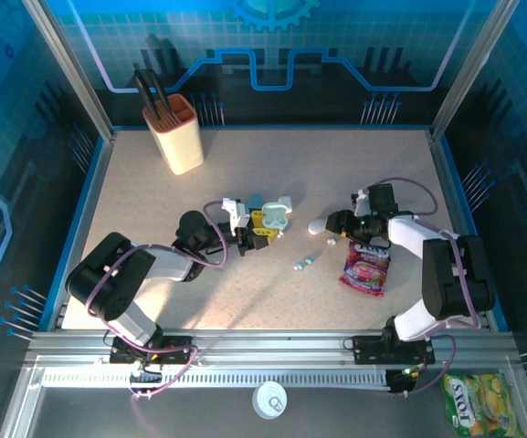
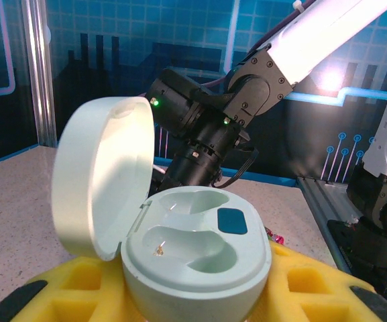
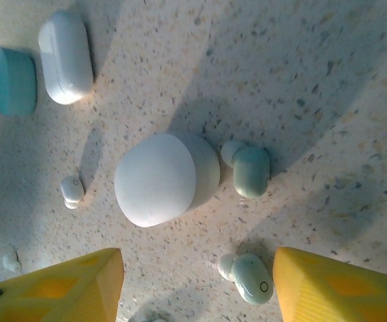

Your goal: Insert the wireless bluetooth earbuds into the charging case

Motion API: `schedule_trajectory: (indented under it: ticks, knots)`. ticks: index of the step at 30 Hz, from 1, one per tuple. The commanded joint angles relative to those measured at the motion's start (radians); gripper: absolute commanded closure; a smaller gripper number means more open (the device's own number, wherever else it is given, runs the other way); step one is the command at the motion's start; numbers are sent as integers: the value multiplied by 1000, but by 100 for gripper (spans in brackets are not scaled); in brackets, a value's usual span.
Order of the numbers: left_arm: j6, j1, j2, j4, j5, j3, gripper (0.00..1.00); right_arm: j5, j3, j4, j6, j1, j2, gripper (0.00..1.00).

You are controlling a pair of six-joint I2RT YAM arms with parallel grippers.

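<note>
The mint charging case point(image 2: 196, 241) stands with its lid point(image 2: 102, 178) swung open and both wells empty. My left gripper point(image 2: 193, 292) is shut on it, its yellow fingers point(image 2: 300, 282) on either side of the base. From above, the case point(image 1: 275, 217) sits mid-table in that gripper point(image 1: 261, 228). My right gripper point(image 3: 196, 261) is open just above the table, near a white pebble case point(image 1: 316, 226). One mint earbud point(image 3: 250, 278) lies between its yellow fingers point(image 3: 327, 285), close to the right one. A second mint earbud point(image 3: 250, 171) rests against the closed white pebble case point(image 3: 163, 178). A small white earbud point(image 3: 72, 191) lies to the left.
A closed white case point(image 3: 66, 57) and a teal case point(image 3: 13, 80) lie further off. More light-blue buds point(image 1: 301, 263) sit mid-table. A snack packet point(image 1: 366, 266) lies under the right arm. A beige holder with black tools point(image 1: 176, 132) stands at the back left.
</note>
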Motion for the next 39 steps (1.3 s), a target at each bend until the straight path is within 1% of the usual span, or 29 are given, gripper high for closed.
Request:
schedule_trajectory:
  ticks: [1, 6, 13, 21, 35, 37, 39]
  knots:
    - [-4, 8, -9, 34, 0, -8, 65, 27, 39, -61, -38, 33, 26, 38]
    - [1, 11, -16, 33, 0, -15, 65, 47, 45, -100, -61, 73, 29, 38]
    - [8, 15, -30, 34, 0, -27, 66, 74, 16, -119, -62, 103, 12, 37]
    - [5, 25, -34, 34, 1, -33, 66, 72, 9, -130, -32, 175, -6, 37]
    - [0, 44, -57, 34, -4, -55, 66, 25, 40, -104, -18, 249, 2, 38]
    - [0, 54, -58, 34, -7, -64, 66, 62, 51, -142, -33, 260, -22, 38]
    - [-13, 76, -53, 34, 3, -69, 65, 131, 70, -197, -58, 275, -52, 38]
